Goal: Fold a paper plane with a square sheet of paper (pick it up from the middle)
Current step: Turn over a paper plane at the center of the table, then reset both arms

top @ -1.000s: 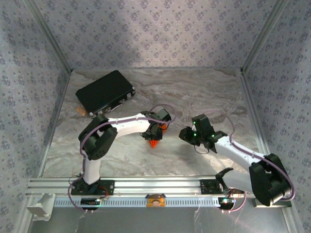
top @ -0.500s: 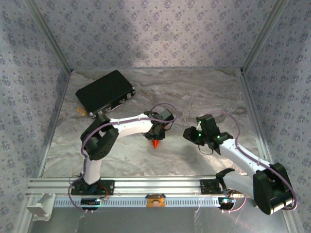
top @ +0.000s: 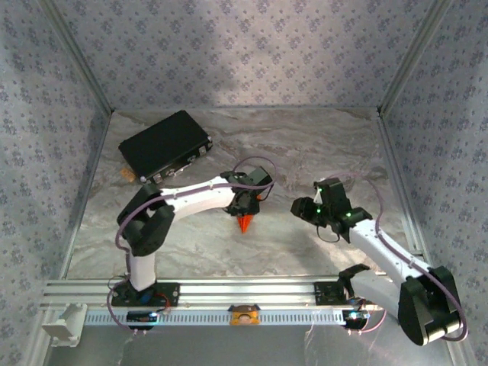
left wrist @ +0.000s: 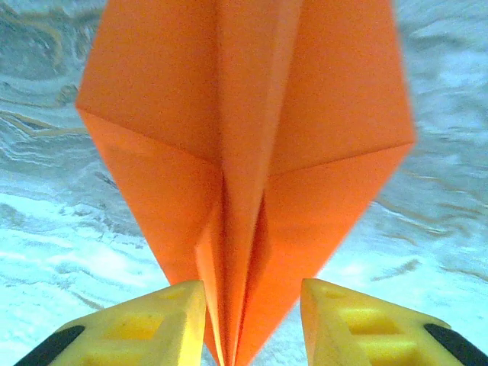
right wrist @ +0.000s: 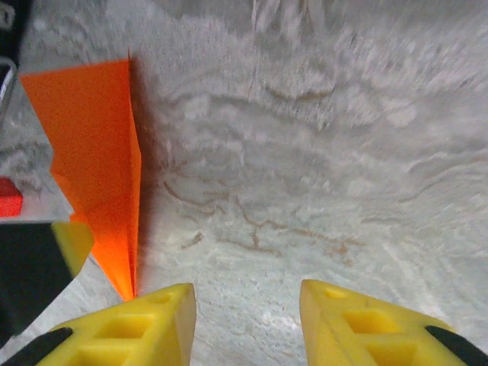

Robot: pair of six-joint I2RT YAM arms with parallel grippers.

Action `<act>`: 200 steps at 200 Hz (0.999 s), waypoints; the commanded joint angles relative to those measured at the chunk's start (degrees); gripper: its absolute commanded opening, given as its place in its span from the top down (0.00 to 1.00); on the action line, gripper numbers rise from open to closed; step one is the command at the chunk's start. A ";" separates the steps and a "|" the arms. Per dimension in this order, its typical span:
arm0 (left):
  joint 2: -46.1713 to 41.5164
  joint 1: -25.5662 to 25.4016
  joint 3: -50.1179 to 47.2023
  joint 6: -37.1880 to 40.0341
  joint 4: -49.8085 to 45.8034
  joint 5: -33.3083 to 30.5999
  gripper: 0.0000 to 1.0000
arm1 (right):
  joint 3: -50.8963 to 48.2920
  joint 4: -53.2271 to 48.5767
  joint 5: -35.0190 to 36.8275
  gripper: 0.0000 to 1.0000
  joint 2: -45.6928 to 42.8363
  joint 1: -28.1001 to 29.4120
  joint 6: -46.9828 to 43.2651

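Left pincer stands part open, its blocky yellow fingers either side of the pointed nose of the paper plane, a crisp orange dart with a sharp centre crease. Right pincer, likewise part open and empty, hovers near it over the marbled grey worktop, with bare room around and the black case well apart.

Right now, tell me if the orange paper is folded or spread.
Folded: the paper plane shows a centre crease and layered flaps narrowing to a point.
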 commanded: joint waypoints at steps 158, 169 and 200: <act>-45.28 39.24 -36.52 29.39 21.23 -22.70 0.00 | -6.03 49.60 27.07 0.27 15.24 -14.00 -44.86; -45.54 41.10 -38.06 29.53 24.11 -22.56 0.00 | -7.15 53.10 23.39 0.27 16.91 -15.49 -46.66; -45.03 42.93 -40.48 31.36 28.92 -26.04 0.00 | -11.22 61.30 14.47 0.28 21.11 -18.40 -46.66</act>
